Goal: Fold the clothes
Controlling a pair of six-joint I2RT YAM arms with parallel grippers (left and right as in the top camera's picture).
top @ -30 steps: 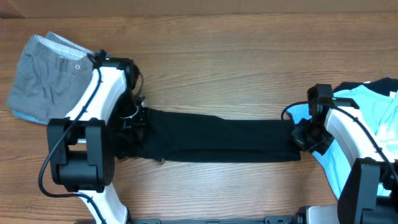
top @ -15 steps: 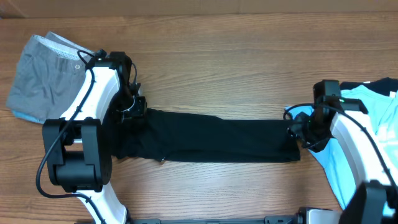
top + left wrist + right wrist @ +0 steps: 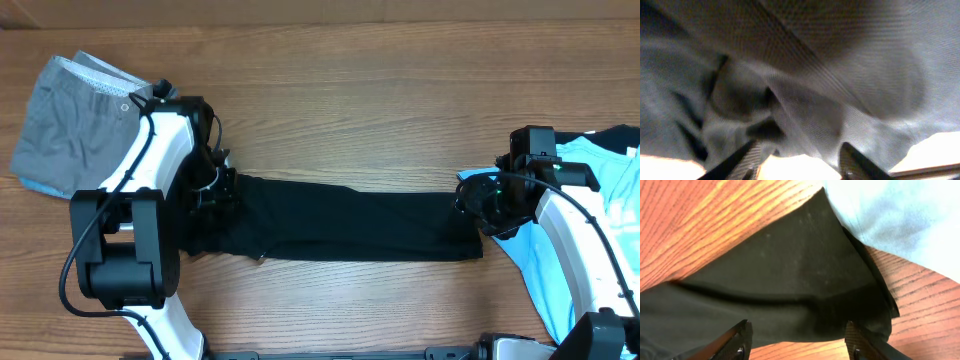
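Note:
A long black garment [image 3: 350,225] lies flat across the middle of the table, folded into a narrow strip. My left gripper [image 3: 215,190] sits at its left end. In the left wrist view the fingers [image 3: 800,162] are apart and the black fabric [image 3: 830,75] fills the frame just past them. My right gripper [image 3: 478,208] hovers at the strip's right end. In the right wrist view its fingers [image 3: 800,340] are open and hold nothing, with the black cloth edge [image 3: 790,285] between and beyond them.
Folded grey shorts [image 3: 70,120] lie at the far left corner. A light blue garment [image 3: 600,190] lies at the right edge under my right arm and also shows in the right wrist view [image 3: 900,215]. Bare wood runs behind and in front of the strip.
My right arm has shifted slightly up and back at the strip's right end. My left gripper rose a little and came back down. The black garment has hardly moved.

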